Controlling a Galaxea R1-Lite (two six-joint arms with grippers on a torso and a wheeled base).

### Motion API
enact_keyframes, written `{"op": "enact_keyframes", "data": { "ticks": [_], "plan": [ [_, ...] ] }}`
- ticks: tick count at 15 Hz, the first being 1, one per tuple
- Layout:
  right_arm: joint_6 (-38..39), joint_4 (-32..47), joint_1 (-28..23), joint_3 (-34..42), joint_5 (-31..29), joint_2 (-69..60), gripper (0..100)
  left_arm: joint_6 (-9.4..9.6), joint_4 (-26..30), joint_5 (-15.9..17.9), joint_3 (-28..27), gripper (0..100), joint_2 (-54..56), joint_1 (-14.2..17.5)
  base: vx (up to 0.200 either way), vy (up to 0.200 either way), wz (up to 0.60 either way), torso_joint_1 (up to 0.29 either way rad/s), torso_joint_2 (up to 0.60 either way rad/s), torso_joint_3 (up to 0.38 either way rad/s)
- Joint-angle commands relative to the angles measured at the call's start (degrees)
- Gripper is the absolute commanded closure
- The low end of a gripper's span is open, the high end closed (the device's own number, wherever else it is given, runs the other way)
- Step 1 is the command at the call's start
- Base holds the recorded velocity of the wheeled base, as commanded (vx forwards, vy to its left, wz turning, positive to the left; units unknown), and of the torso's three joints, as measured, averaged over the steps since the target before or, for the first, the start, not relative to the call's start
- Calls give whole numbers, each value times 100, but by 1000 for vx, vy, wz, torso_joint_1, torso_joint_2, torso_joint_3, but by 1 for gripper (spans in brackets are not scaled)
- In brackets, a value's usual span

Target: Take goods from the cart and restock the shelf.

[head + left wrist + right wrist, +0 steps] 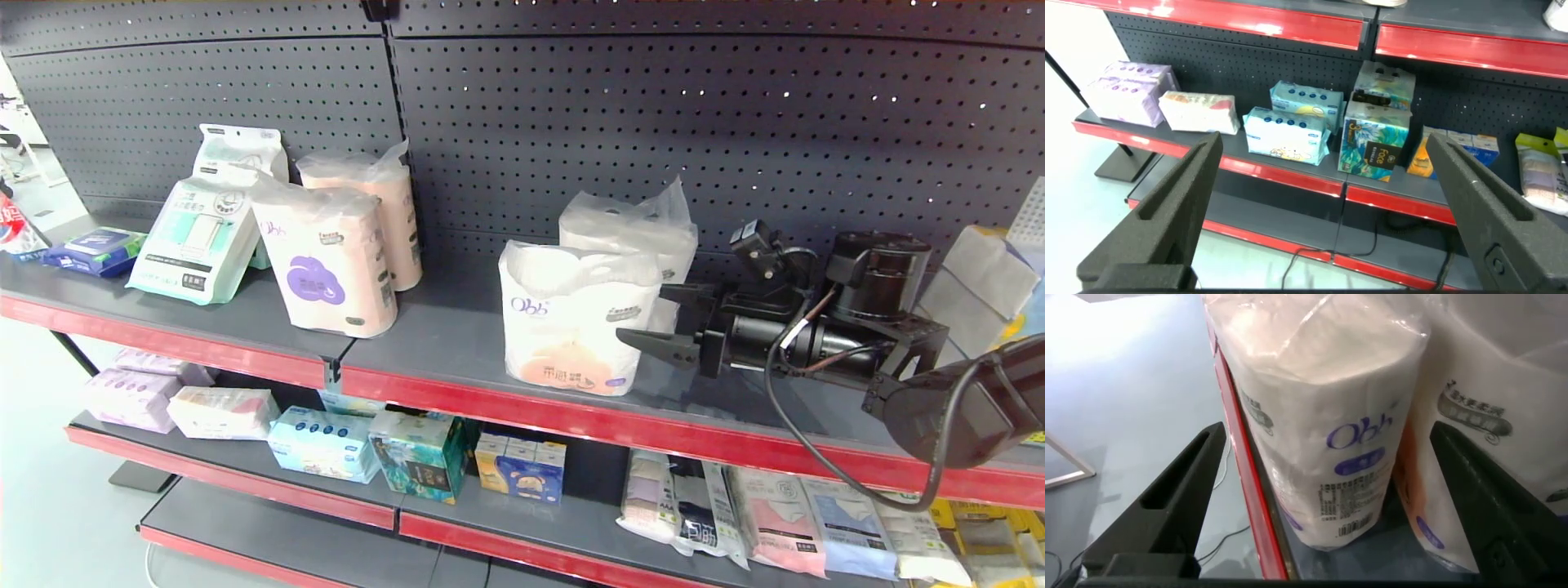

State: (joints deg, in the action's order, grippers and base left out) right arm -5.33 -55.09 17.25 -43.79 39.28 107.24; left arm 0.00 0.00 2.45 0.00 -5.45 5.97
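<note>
While the shelf (pixel 457 347) carries rows of paper goods, a white tissue roll pack (pixel 571 327) stands near its red front edge, with a second pack (pixel 645 224) touching it behind. The right gripper (pixel 657 317) sits released just beside the front pack. The left gripper (pixel 1323 147) hangs spread wide before the lower tissue boxes (pixel 1290 135).

Standing upright on the grey top shelf (pixel 441 339), close behind its red front lip: clear-wrapped toilet-roll pack (pixel 571 318), white, purple lettering high, orange patch low. Just behind, touching or nearly so: second pack (pixel 641 229), likewise upright.
</note>
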Motion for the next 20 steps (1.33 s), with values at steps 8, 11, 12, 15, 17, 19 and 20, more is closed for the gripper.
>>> {"op": "enact_keyframes", "data": {
  "ticks": [8, 11, 12, 15, 17, 19, 20],
  "plan": [
    [5, -2, 209, -183, -157, 130, 0, 0, 0, 1, 0, 0, -9, 0, 0, 0, 0, 0, 0, 0],
    [-3, -2, 253, -209, -175, 157, 0, 0, 0, 1, 0, 0, -9, 9, 0, 0, 0, 0, 0, 0],
    [-3, -2, 253, -209, -175, 174, 0, 0, 0, 1, 0, 0, -9, 0, 0, 0, 0, 0, 0, 0],
    [-21, -2, 305, -218, -201, 245, 0, 0, 0, 1, 0, 0, -9, 9, 0, 0, 0, 0, 0, 0],
    [-12, -2, 376, -271, -324, 315, 0, 0, 0, 1, 0, 0, -9, 0, 0, 0, 0, 0, 0, 0],
    [-12, -2, 411, -314, -368, 350, 0, 0, 0, 1, 0, 0, -9, 0, 0, 0, 0, 0, 0, 0],
    [-12, -2, 411, -323, -368, 368, 0, 0, 0, 1, 0, 0, -9, 0, 0, 0, 0, 0, 0, 0]
  ]
}}
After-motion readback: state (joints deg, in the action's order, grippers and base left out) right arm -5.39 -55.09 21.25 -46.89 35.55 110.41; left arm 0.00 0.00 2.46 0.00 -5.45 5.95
